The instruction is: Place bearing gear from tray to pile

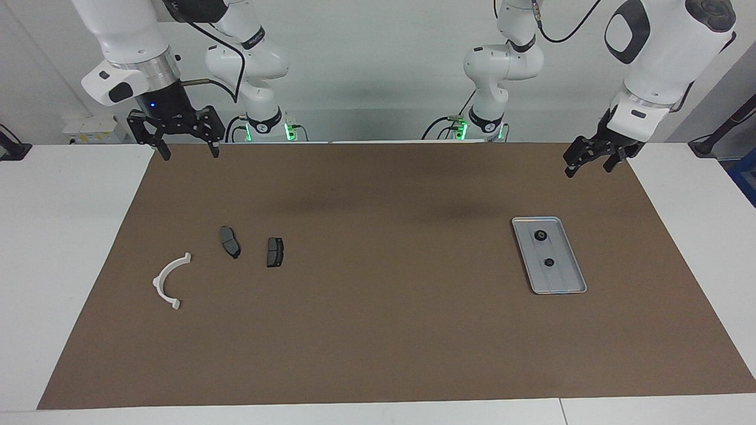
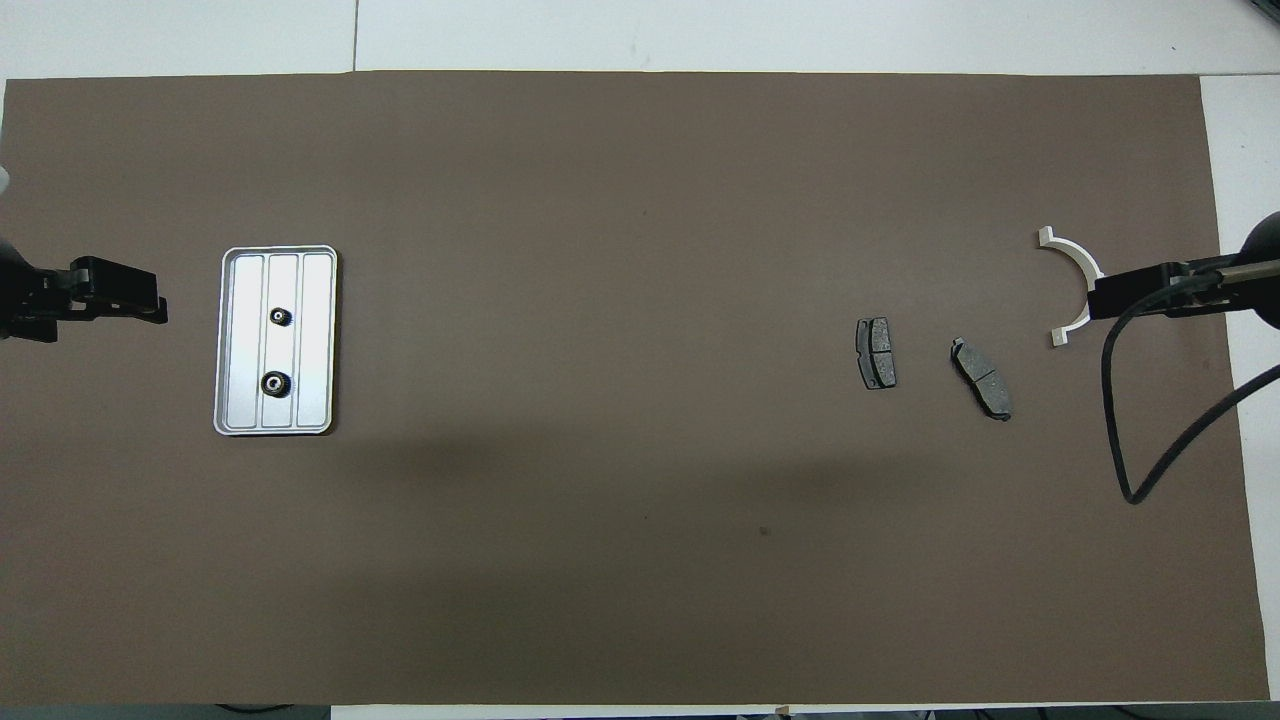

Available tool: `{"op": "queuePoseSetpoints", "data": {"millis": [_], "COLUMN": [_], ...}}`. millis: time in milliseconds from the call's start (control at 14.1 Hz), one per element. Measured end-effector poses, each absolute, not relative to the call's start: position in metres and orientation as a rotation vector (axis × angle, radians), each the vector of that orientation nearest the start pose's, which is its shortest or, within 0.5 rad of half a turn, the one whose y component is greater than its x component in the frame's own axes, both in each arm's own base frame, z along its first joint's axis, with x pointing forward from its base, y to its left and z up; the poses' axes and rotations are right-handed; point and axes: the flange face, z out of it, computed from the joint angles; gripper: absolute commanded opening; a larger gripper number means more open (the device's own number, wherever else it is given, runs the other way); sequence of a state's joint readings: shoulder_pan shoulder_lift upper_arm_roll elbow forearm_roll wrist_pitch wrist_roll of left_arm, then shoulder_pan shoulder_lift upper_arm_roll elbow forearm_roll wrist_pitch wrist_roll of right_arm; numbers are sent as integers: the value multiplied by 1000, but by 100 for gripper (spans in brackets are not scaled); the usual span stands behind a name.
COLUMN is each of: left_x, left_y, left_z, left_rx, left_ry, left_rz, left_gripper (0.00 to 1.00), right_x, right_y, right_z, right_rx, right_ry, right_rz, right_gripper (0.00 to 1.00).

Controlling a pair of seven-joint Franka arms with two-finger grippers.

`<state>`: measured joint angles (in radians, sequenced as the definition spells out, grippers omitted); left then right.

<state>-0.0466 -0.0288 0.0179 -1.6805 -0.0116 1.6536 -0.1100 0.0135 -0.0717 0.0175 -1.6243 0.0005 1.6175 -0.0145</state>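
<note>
Bearing gears [image 1: 544,248] on tray [image 1: 568,277]

— What lies at the left arm's end of the brown mat?

— A flat rectangular silver-grey metal tray [image 1: 561,282] with rounded corners, a raised rim and lengthwise ridges. On it stand two small black round bearing gears [image 1: 540,235], one nearer to the robots, the second gear [image 1: 548,262] farther, both on the middle strip.

— And the pile?

— Toward the right arm's end: a white semicircular plastic bracket [image 1: 167,280] and two dark grey brake-pad-shaped pieces [image 1: 230,241], the second pad [image 1: 274,252] just beside the first. All lie flat, apart.
</note>
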Motion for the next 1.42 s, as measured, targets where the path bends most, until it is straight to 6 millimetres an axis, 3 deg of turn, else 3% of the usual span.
{"op": "queuePoseSetpoints", "data": {"millis": [284,426,710,852,994,1206,1419], "left_x": [552,556,561,558,549,535,535], "left_y": [-18,-17,-12,-1,12,14,11], "left_z": [594,579,506,459,419,383,357], "left_rx": [-3152,-3153,-3152,-3149,-3148,-3148,-3146], "left_ry": [-134,-135,-125,-123,-96,-93,-125], "left_rz": [-16,-53,-84,-78,-54,-24,-11], "left_gripper": [100,100,100,84,76,67,62], "right_x": [537,537,537,537,537,537,537], "right_y": [17,17,17,17,17,17,18], "right_z": [642,642,642,642,642,643,643], "right_rx": [-3139,-3139,-3139,-3139,-3139,-3139,-3139], "right_ry": [-72,-72,-72,-72,-72,-72,-75], "right_rz": [-102,-102,-102,-102,-102,-102,-102], "right_gripper": [100,100,100,100,100,100,100]}}
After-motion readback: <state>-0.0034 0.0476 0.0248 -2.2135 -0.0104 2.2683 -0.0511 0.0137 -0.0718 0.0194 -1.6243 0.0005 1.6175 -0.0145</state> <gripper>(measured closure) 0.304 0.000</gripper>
